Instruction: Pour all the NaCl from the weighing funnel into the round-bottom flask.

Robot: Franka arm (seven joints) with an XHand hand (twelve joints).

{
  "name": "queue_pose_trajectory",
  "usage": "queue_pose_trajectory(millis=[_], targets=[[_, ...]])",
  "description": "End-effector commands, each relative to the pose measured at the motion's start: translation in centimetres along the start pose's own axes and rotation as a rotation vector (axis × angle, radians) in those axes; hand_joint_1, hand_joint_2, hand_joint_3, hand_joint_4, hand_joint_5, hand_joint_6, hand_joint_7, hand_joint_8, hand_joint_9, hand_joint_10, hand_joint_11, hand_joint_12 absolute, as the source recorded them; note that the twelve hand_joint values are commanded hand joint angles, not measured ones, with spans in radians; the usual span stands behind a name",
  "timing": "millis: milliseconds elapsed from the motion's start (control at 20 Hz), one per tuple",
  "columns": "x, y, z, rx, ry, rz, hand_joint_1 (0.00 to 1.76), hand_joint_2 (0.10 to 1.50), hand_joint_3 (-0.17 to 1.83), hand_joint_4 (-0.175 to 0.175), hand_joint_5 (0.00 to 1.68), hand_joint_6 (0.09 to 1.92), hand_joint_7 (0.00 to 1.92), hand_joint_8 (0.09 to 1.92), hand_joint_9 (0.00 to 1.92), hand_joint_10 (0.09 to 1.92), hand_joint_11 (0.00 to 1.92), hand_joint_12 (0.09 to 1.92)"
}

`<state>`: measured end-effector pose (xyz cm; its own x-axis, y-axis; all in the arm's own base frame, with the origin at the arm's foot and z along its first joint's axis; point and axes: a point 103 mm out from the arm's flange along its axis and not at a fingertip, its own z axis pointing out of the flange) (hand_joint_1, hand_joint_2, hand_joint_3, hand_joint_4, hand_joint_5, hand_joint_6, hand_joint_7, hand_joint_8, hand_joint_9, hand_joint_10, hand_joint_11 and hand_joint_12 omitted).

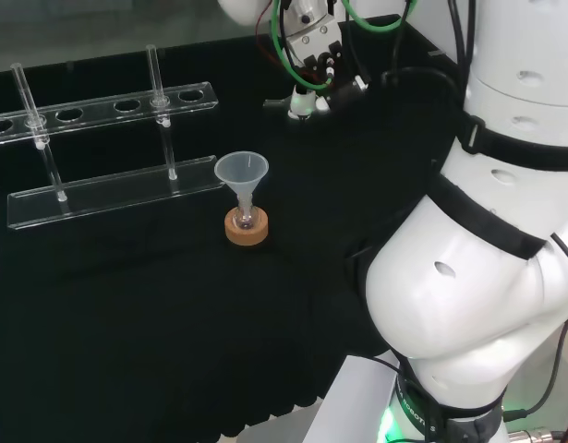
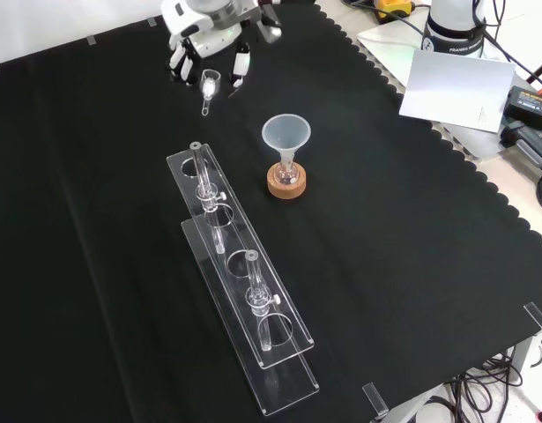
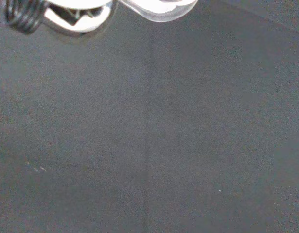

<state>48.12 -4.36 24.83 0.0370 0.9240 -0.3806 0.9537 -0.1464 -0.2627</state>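
Black scallop-edged cloth (image 2: 412, 264) covers the bench; cables (image 2: 482, 388) hang beyond.

The black and white robot hand (image 2: 213, 40) is hanging palm-down at the top of the front view, fingers (image 2: 241, 69) curling downward and pinching something small between them. In the head view, the big white arm links (image 1: 491, 231) are bulking up the right side.

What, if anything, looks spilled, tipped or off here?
Nothing stands out. The funnel sits upright in the flask on its cork ring; no powder shows on the cloth. The hand holds the weighing funnel well clear of them.
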Motion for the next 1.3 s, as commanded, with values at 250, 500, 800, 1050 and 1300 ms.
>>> queue_pose_trajectory(millis=[250,500,800,1050,1300], targets=[[-0.7,-4.5,-1.5,0.006,-0.006,0.025,1.11,0.74,0.53,0.175,1.22,0.72,0.67,0.64,1.06,0.28,0.91,1.00],[0.0,-7.0,-2.3,-0.006,-0.005,0.017,1.11,0.74,0.53,0.175,1.22,0.72,0.67,0.64,1.05,0.28,0.90,1.00],[1.6,-9.2,-2.6,0.014,-0.030,-0.001,1.11,0.74,0.53,0.175,1.22,0.72,0.66,0.64,1.05,0.28,0.90,1.00],[3.1,-10.8,-2.0,0.030,-0.054,-0.012,1.11,0.74,0.53,0.175,1.22,0.72,0.66,0.64,1.05,0.27,0.90,1.00],[4.3,-11.7,-1.3,0.052,-0.075,-0.017,1.11,0.74,0.53,0.175,1.22,0.72,0.66,0.64,1.05,0.27,0.89,1.00]])
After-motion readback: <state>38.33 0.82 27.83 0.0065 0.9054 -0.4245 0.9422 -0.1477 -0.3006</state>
